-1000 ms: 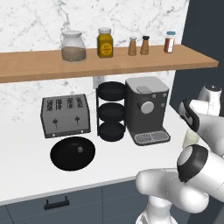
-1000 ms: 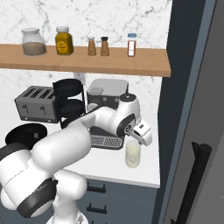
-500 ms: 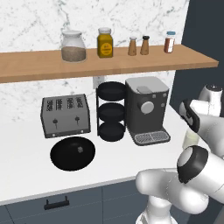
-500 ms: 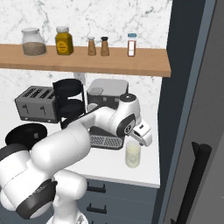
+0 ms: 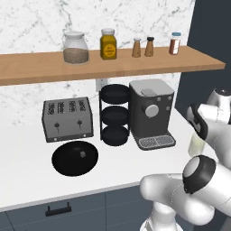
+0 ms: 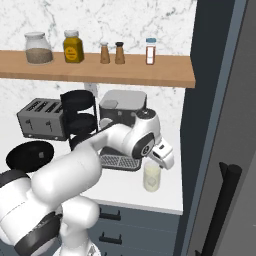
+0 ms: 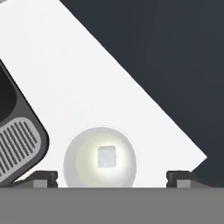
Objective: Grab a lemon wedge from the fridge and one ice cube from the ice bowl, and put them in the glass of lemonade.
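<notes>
The glass of lemonade (image 6: 152,178) stands on the white counter beside the coffee machine, also seen from above as a pale round glass (image 7: 99,153) and as a clear tumbler (image 5: 196,145). A small white ice cube (image 7: 106,156) floats in its middle. My gripper (image 6: 160,159) hangs just above the glass, pointing down, open, its fingertips (image 7: 45,176) spread wide with nothing held. The fridge (image 6: 220,100) rises dark grey right beside the glass. The lemon wedge is out of view.
A coffee machine (image 5: 151,113) stands left of the glass, then a black three-tier rack (image 5: 114,114), a toaster (image 5: 67,118) and the black ice bowl (image 5: 75,157). A wooden shelf (image 5: 113,65) with jars hangs above. The counter edge (image 6: 150,202) is near the glass.
</notes>
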